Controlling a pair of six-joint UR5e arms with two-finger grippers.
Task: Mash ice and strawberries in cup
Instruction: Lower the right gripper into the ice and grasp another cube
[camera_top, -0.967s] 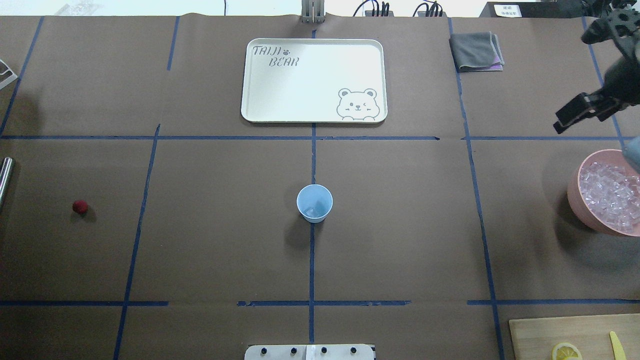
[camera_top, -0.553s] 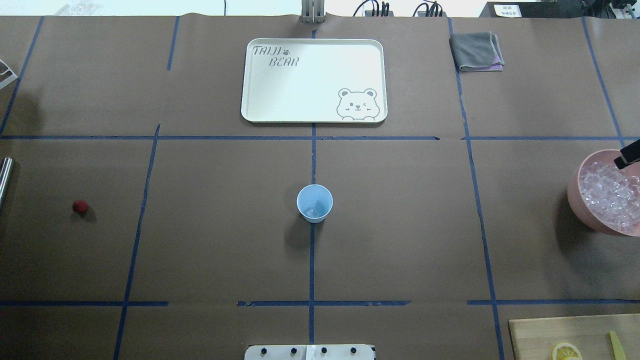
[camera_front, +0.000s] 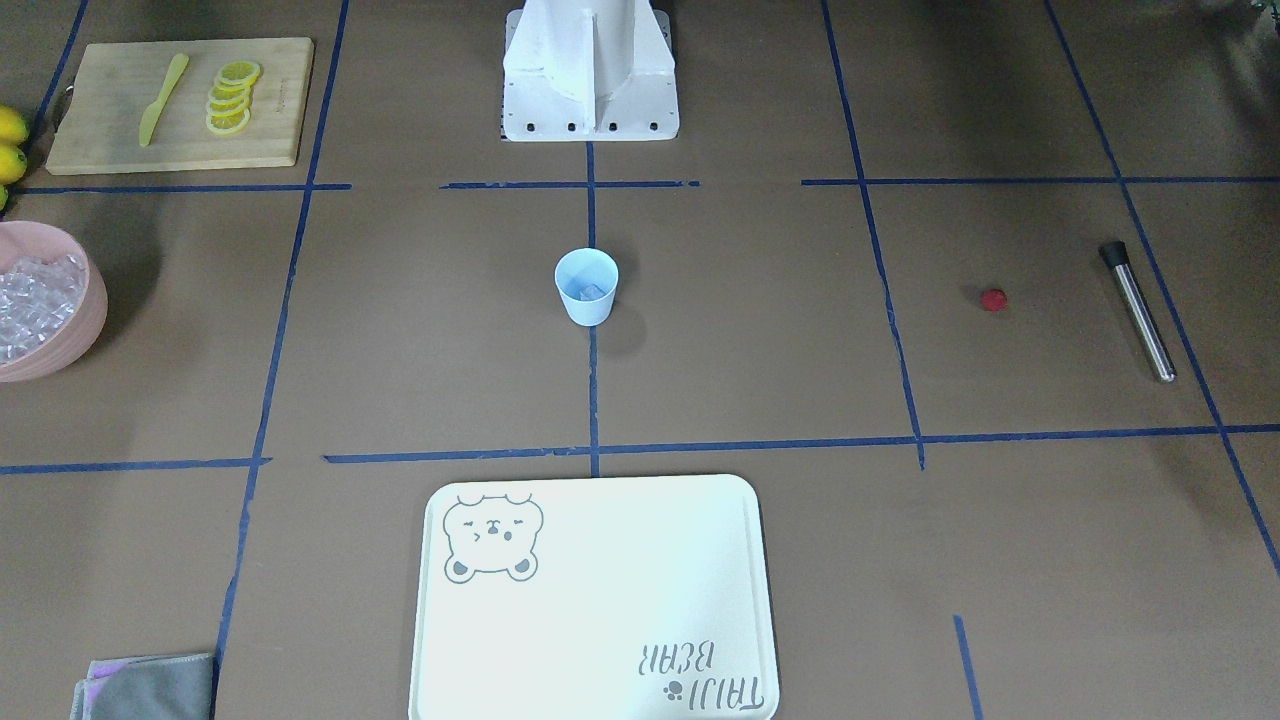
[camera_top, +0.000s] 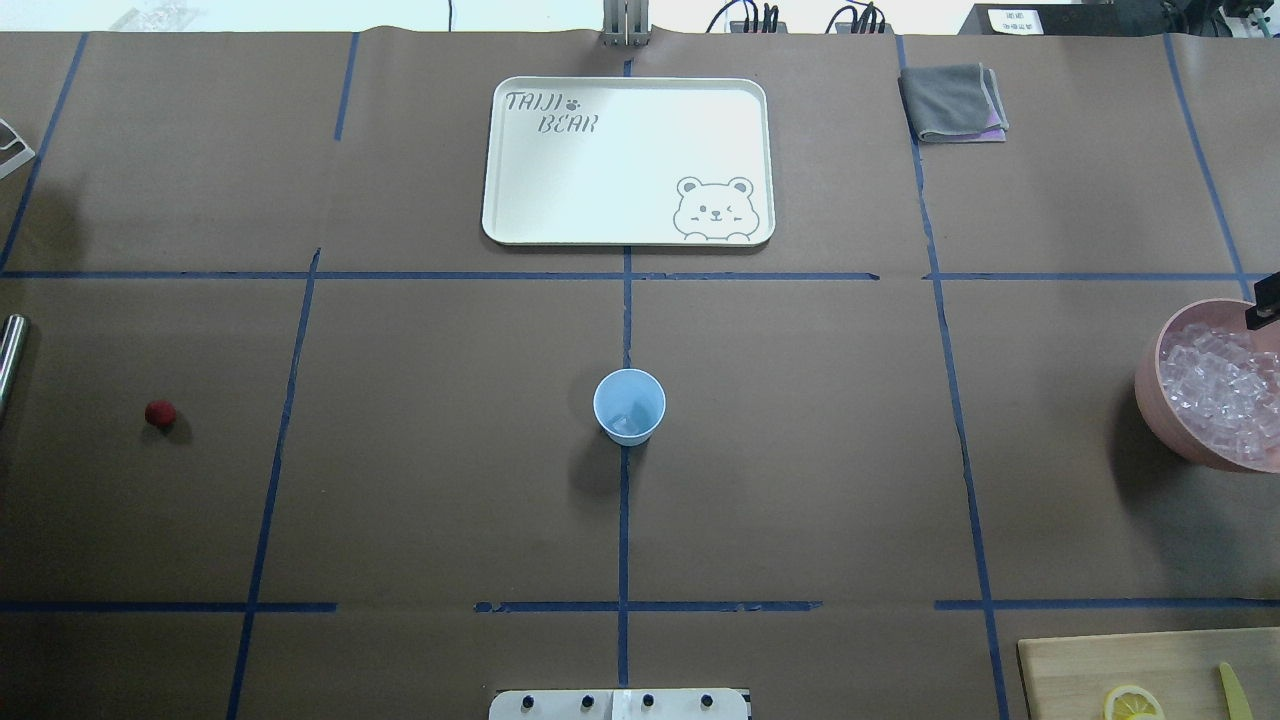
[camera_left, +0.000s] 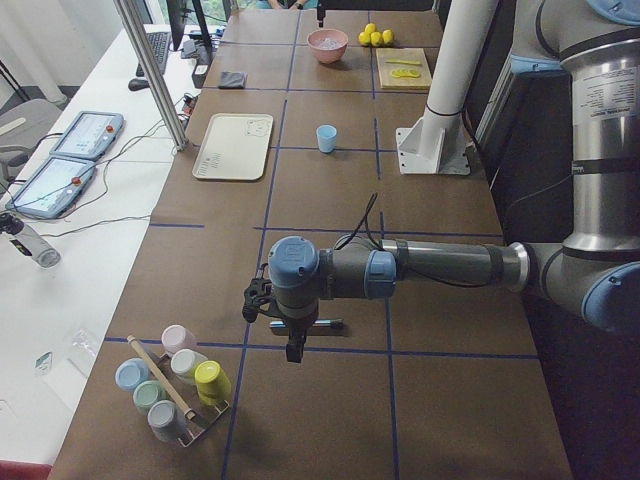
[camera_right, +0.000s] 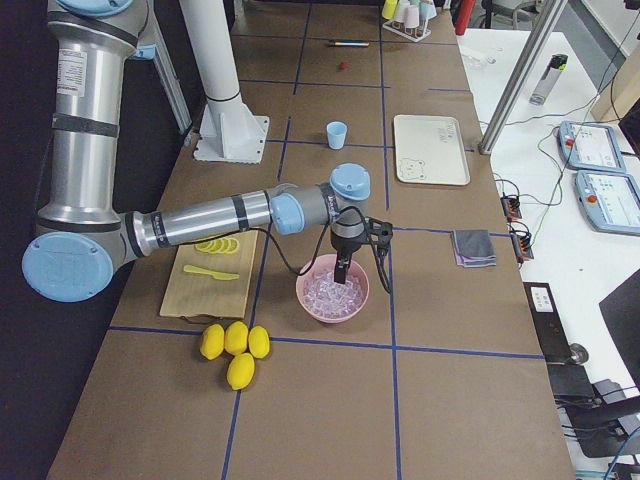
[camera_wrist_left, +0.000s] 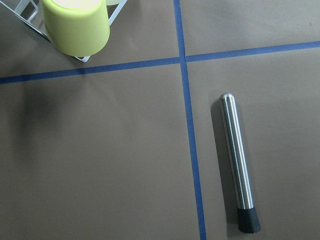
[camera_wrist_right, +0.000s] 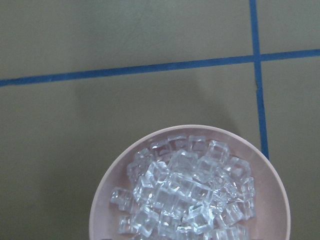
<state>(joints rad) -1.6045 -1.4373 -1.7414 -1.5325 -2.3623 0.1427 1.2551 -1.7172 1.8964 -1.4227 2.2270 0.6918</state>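
Observation:
The light blue cup (camera_top: 629, 406) stands upright at the table's middle, also in the front view (camera_front: 587, 287). A clear ice cube (camera_top: 628, 425) lies inside it. The red strawberry (camera_top: 160, 413) lies alone on the paper far to the left. More ice (camera_wrist_right: 185, 192) fills the pink bowl (camera_top: 1150, 385) at the right edge. My right gripper (camera_right: 343, 268) hangs over that bowl; only a black tip (camera_top: 1262, 311) shows overhead, and it is open. My left gripper (camera_left: 293, 340) hovers above a steel muddler (camera_wrist_left: 238, 160); it is open.
A white bear tray (camera_top: 520, 160) lies at the far middle, a grey cloth (camera_top: 952, 102) to its right. A cutting board (camera_front: 270, 110) holds lemon slices and a yellow knife. A rack of pastel cups (camera_left: 175, 385) stands beside the left arm. Whole lemons (camera_right: 235, 345) lie near the bowl.
My right gripper has moved right and nearer, from beyond the pink bowl to over it, almost out of the overhead view. The cup, strawberry and muddler have not moved.

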